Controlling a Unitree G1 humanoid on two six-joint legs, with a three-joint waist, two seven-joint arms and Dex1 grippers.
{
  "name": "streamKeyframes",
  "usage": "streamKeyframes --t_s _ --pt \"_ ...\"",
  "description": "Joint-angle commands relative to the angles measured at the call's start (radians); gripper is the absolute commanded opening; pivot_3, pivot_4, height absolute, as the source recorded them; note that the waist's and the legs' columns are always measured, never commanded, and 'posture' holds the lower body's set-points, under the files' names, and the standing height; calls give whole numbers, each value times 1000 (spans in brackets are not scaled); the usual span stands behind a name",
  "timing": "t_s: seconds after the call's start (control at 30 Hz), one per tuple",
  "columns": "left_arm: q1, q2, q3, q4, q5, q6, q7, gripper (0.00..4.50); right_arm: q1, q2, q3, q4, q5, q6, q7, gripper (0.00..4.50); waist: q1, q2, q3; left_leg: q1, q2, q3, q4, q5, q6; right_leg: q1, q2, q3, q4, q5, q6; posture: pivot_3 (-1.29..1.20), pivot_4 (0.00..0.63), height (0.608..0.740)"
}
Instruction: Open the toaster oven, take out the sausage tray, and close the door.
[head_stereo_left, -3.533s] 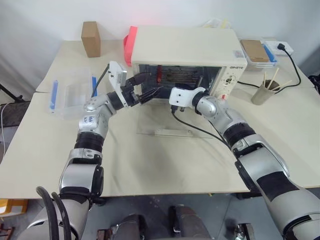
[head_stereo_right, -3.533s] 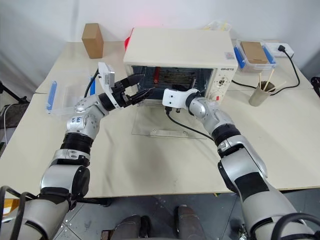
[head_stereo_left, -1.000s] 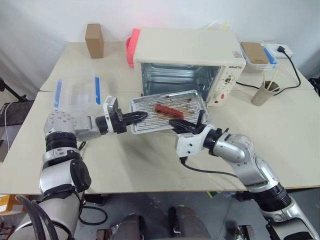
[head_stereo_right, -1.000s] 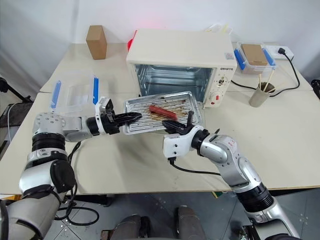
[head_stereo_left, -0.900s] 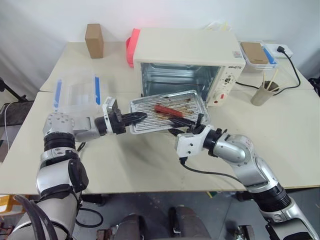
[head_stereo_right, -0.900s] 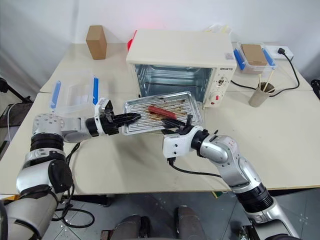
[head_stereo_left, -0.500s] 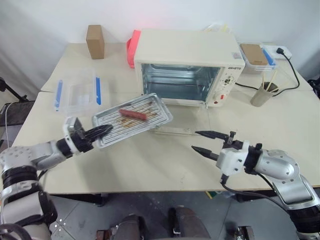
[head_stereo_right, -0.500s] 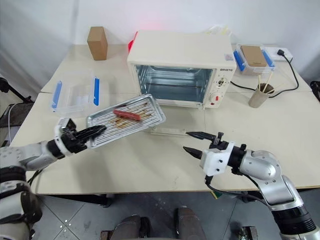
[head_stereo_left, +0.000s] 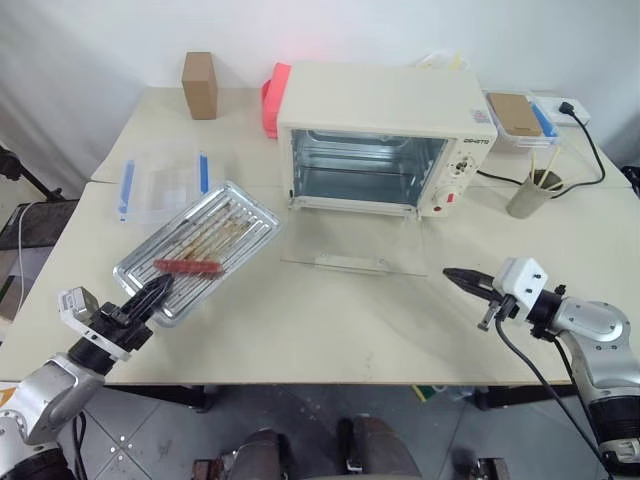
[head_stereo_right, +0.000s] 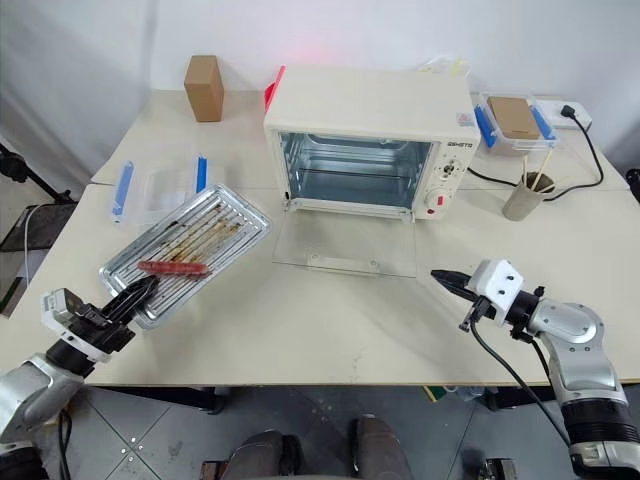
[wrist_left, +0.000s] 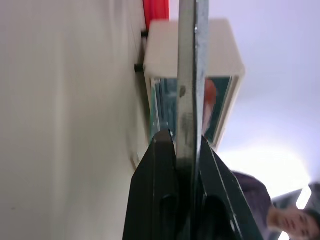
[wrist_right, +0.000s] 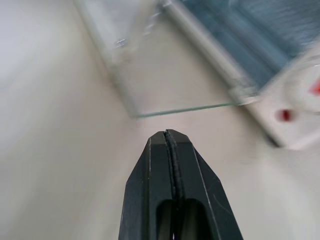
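Note:
The cream-white toaster oven (head_stereo_left: 385, 130) stands at the back of the table with its cavity bare. Its glass door (head_stereo_left: 355, 243) lies folded down flat on the tabletop, white bar handle toward me. My left gripper (head_stereo_left: 155, 292) is shut on the near corner of the silver sausage tray (head_stereo_left: 200, 248), held out over the table's front left; one red sausage (head_stereo_left: 187, 266) lies on it. The tray's edge (wrist_left: 188, 75) runs between that gripper's fingers in the left wrist view. My right gripper (head_stereo_left: 455, 275) hovers shut and holding nothing at the front right, pointing toward the door (wrist_right: 165, 75).
A clear plastic box with blue clasps (head_stereo_left: 165, 183) sits left of the oven, just behind the tray. A cardboard box (head_stereo_left: 200, 84) and a red object (head_stereo_left: 271, 98) stand at the back. A cup of sticks (head_stereo_left: 527, 193), a lidded container (head_stereo_left: 515, 115) and a black cable occupy the right.
The left gripper has carried the tray left and toward me, away from the oven. The right gripper has swung right, and its fingers, open half a second ago, have shut.

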Motion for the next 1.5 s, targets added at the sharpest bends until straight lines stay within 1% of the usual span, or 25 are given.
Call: streamKeyframes --t_s 0.03,0.13,0.2,0.3,0.37,0.43,0.47,0.53,0.67,0.73,0.8,0.87,0.93,0.97,1.03,1.1,1.13,1.27,1.3,1.33,1.5 --pt "50 -132 45 -184 -37 -125 102 0 -69 29 49 52 -29 35 38 17 0 0 0 0 0 0 0 0 0 1 0 0 -1 0 0 0 150 740" --pt "68 -201 24 -254 -37 -182 155 0 -131 79 66 114 -49 12 27 17 0 0 0 1 0 1 0 0 0 1 1 1 -1 0 0 0 150 740" --pt "61 -219 13 -276 -37 -206 176 0 -166 114 60 151 -49 -27 18 17 5 0 0 1 1 1 1 0 0 1 2 1 -1 0 0 0 150 740" --pt "41 -233 4 -290 -37 -226 191 0 -202 163 35 130 1 28 1 17 7 0 0 0 0 1 1 0 0 1 3 1 -2 0 0 0 150 740" --pt "40 -231 -6 -296 -37 -216 173 0 -210 177 20 115 19 32 -3 17 8 0 0 0 0 1 1 -1 0 1 2 1 -2 0 0 0 150 740" --pt "56 -213 -22 -307 -37 -199 139 0 -209 182 0 78 45 42 -8 17 9 0 0 0 0 1 1 -1 1 1 2 1 -3 0 0 0 150 740" --pt "62 -205 -24 -310 -37 -193 123 0 -217 193 -24 64 53 12 -38 17 8 0 0 0 0 1 1 -1 1 1 2 1 -3 0 0 0 150 740" --pt "74 -185 -30 -304 -37 -178 100 0 -226 212 -73 16 94 24 -88 17 8 0 0 -1 1 1 1 -1 1 1 3 1 -4 0 0 0 150 740" --pt "88 -127 -56 -262 -37 -134 67 0 -224 214 -141 -109 196 135 -131 17 6 0 0 -1 1 1 0 -1 0 0 3 1 -4 0 0 0 150 740" --pt "84 -106 -71 -239 -37 -117 56 0 -209 207 -164 -158 240 164 -117 17 7 0 0 -1 1 1 0 -1 0 0 3 1 -4 0 0 0 150 740" --pt "75 -79 -96 -209 -37 -93 49 0 -191 183 -186 -204 293 250 -106 17 7 0 0 -1 1 1 0 -1 0 1 3 1 -4 0 0 0 150 740" --pt "56 -24 -138 -163 -37 -48 17 0 -146 136 -205 -253 348 326 -50 379 11 0 0 -1 1 0 -1 -2 0 1 3 1 -5 0 0 0 150 740" --pt "37 17 -167 -120 -37 -18 -4 0 -100 98 -210 -290 374 366 0 878 13 0 0 -1 1 -1 -2 -2 1 1 2 0 -7 0 0 0 150 740" --pt "28 33 -178 -99 -37 -7 -10 0 -79 83 -210 -305 379 381 21 1259 13 0 0 -1 1 0 -3 -2 1 1 2 0 -7 0 0 0 150 740" --pt "-51 94 -246 -2 -37 42 -29 0 35 45 -236 -363 370 367 69 1944 22 0 0 -1 0 0 -5 -2 1 1 1 0 -9 0 0 0 150 740" --pt "-148 151 -350 108 -37 95 -36 0 169 14 -284 -433 378 375 95 2631 35 0 0 -1 0 -1 -7 -1 1 1 2 -1 -10 0 0 0 150 740" --pt "-177 169 -385 143 -37 112 -43 0 207 7 -299 -455 381 376 100 2974 37 0 0 -1 -1 -2 -8 -1 1 1 1 -1 -11 0 0 0 150 740" --pt "-312 192 -530 271 -33 147 -50 0 336 4 -368 -530 383 383 87 4365 26 0 0 -1 -2 0 -10 -1 1 1 1 1 -10 0 1 0 150 740" --pt "-344 193 -561 300 -18 160 -58 0 361 7 -384 -547 385 385 81 4476 26 0 0 0 -2 0 -10 -1 1 1 1 1 -10 0 1 0 150 740" --pt "-380 192 -589 334 4 178 -74 0 384 10 -401 -561 388 390 74 4476 27 0 0 0 -2 0 -10 0 0 1 1 1 -10 1 1 0 150 740" --pt "-572 149 -724 473 297 244 -252 0 523 39 -476 -634 385 389 45 4476 34 0 0 1 -2 0 -11 1 -2 1 2 1 -9 0 1 0 150 740"
